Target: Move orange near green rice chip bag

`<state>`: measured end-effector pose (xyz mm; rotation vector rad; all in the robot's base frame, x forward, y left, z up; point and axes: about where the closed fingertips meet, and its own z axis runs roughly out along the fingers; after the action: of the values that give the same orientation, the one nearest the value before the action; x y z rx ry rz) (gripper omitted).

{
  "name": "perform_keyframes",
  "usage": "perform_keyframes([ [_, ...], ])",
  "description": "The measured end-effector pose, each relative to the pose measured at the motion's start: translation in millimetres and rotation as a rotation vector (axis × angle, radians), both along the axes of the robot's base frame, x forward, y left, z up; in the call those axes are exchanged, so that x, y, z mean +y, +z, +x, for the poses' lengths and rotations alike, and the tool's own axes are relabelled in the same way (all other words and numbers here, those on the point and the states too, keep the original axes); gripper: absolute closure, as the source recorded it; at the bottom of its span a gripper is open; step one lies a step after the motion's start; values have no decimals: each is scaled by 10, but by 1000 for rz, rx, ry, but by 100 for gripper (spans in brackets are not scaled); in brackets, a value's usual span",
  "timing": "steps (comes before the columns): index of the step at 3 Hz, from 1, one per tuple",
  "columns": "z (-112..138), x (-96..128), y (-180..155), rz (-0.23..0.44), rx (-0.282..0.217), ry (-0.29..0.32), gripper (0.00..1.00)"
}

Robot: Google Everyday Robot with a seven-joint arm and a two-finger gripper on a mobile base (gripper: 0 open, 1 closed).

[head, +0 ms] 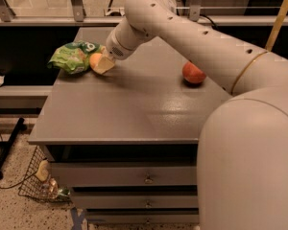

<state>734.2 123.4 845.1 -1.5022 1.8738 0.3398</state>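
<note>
Fruit sits at two spots over the grey cabinet top (134,109): the orange (94,60) in the upper left of the frame and a red apple (194,73) right of centre, well apart from each other. The gripper (102,64) is at the orange, low over the top's upper left corner area, and it is closed on the fruit, whose left side bulges out past the pale fingers (105,65). Whether the orange rests on the surface or hangs just above it cannot be told; a dark shadow lies right beneath it.

The green rice chip bag (73,57) lies crumpled at the left edge of the cabinet top, its white lettering facing up. The orange is just beside the bag's right end, so close that the two look as if they touch, though a narrow gap cannot be ruled out.

The arm (182,28) comes in from the right, crosses above the apple without touching it, bends at the top centre of the frame and slopes down left to the gripper. The robot's pale rounded body (249,166) fills the lower right corner.

Below the top, the cabinet shows stacked drawers (146,176) with small knobs. A wire basket (36,183) stands on the speckled floor at the lower left, beside the cabinet. A yellow pole (282,13) leans in the upper right corner.
</note>
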Motion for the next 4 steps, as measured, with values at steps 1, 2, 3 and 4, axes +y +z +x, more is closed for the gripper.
perform_keyframes([
  [1, -6, 17, -17, 0, 3, 3, 81],
  [2, -11, 33, -41, -1, 6, 5, 57],
  [3, -15, 51, -63, -2, 9, 8, 36],
  [4, -20, 71, -89, -4, 13, 11, 11],
])
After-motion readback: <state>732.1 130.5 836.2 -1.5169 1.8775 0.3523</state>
